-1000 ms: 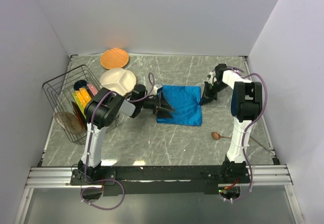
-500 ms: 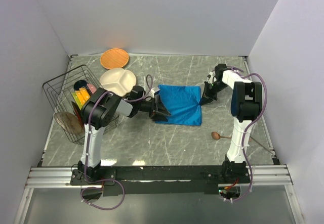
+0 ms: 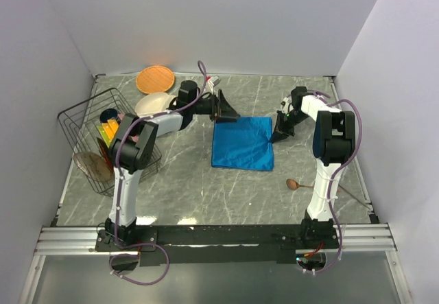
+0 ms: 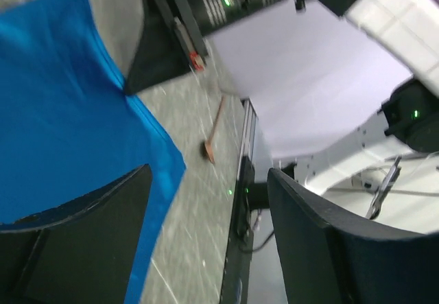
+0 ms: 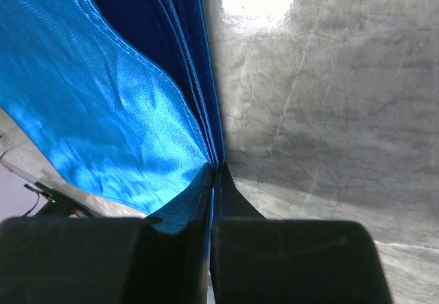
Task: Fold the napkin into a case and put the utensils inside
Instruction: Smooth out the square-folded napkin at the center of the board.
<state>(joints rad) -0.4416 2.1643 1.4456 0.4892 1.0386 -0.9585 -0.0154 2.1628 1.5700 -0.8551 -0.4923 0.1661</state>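
The right gripper (image 5: 214, 173) is closed tight on the right edge of the napkin (image 5: 103, 98). In the wrist view the jaws stand w/ almost no gap, and several cloth layers go in between them. The left gripper (image 4: 209, 180) is wide open and holds nothing. It hangs at the far-left corner of the cloth; I cannot tell if it touches.

The napkin lies flat on the table (image 3: 206, 187), approx. in the middle between the two arms. It is folded to a blue near-square, not yet a narrow case. The spoon (image 3: 293, 184) lies apart from it, nearer to the arm bases, on the right side.

My judgement: the cloth is v. light, thin, soft and a bit shiny, so prob. slippery. The layers can slide over each other and a fold will not stay by itself. Better to take it at a corner or hemmed edge, all layers together, w/ the opposite side pinned. The spoon looks light and stiff; take it at the handle.
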